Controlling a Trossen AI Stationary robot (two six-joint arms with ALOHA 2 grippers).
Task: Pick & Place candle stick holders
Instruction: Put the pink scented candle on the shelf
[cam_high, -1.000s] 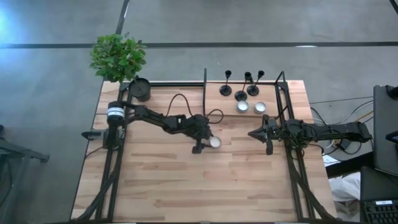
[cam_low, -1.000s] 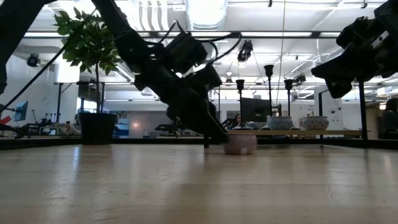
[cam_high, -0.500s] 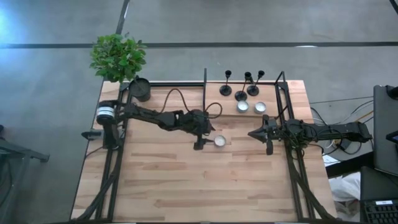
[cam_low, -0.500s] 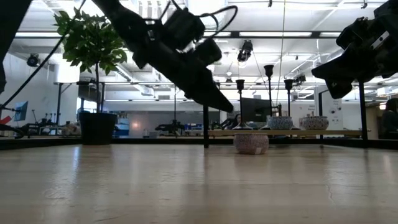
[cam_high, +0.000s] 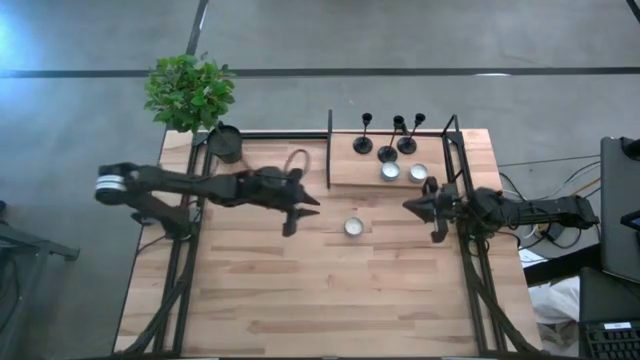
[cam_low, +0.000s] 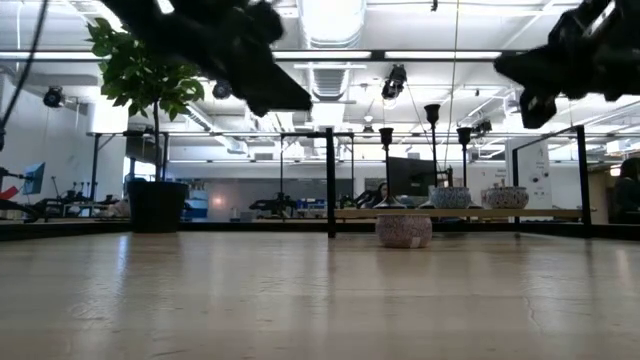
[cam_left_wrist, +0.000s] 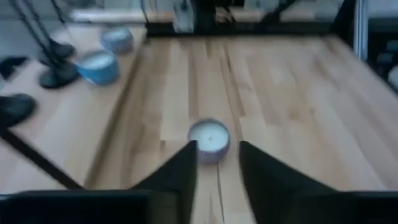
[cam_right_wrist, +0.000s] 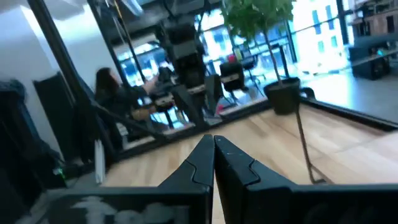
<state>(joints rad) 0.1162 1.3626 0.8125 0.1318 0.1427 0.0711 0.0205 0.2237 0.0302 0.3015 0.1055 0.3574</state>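
Note:
Three black candle stick holders (cam_high: 363, 145) (cam_high: 388, 152) (cam_high: 408, 145) stand upright on their round bases on a raised wooden shelf (cam_high: 350, 170) at the table's far side; their cups show in the low view (cam_low: 432, 112). My left gripper (cam_high: 305, 205) hangs open above the table's middle, left of a small white candle cup (cam_high: 352, 227) that lies beyond its fingertips (cam_left_wrist: 217, 168) in the left wrist view. My right gripper (cam_high: 408, 207) is shut and empty, hovering near the shelf's near right corner.
Two more small candle cups (cam_high: 390, 171) (cam_high: 418, 172) sit on the shelf in front of the holders. A dark pot with a green plant (cam_high: 224, 142) stands at the far left corner. Black frame posts (cam_high: 330, 150) (cam_high: 452, 150) flank the shelf. Bare wood spreads along the near side.
My left gripper has risen from beside the small white cup and drawn back toward the table's left. The cup has slid slightly toward the right edge and now stands alone on the table. My right gripper has lifted a little.

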